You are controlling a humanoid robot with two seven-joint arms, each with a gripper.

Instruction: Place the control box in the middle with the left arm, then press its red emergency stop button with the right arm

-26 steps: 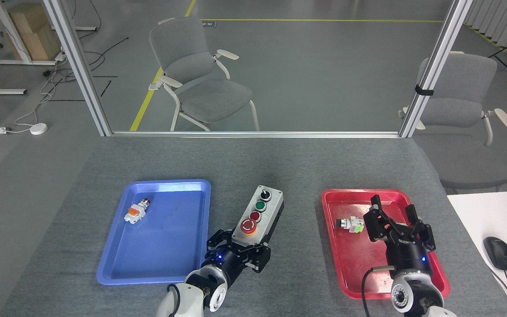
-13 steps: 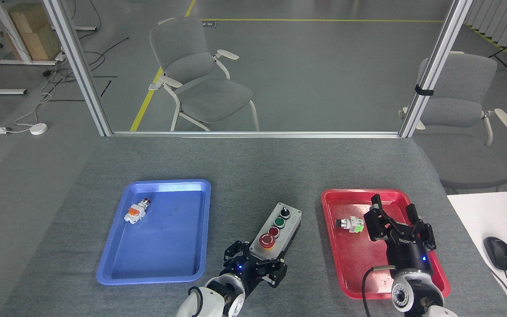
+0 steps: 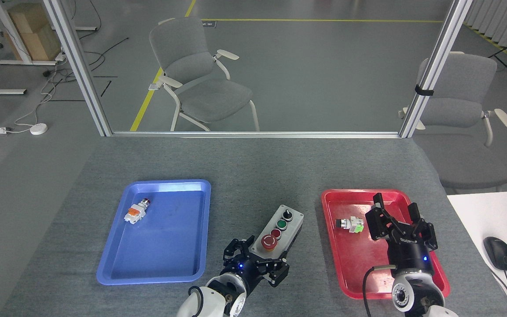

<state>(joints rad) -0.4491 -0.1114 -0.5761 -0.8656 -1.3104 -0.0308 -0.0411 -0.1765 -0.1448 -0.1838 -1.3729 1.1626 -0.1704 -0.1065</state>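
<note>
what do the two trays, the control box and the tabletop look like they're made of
Blue tray and red tray: likely moulded plastic, smooth and slightly glossy, with rounded rims and a light sheen. Control box: light grey housing, probably plastic, though painted metal can't be ruled out; matte, with coloured button caps. Tabletop: grey felt-like fabric cover, fuzzy and non-reflective.

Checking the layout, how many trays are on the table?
2: a blue tray on the left and a red tray on the right, with the control box between them.
</note>
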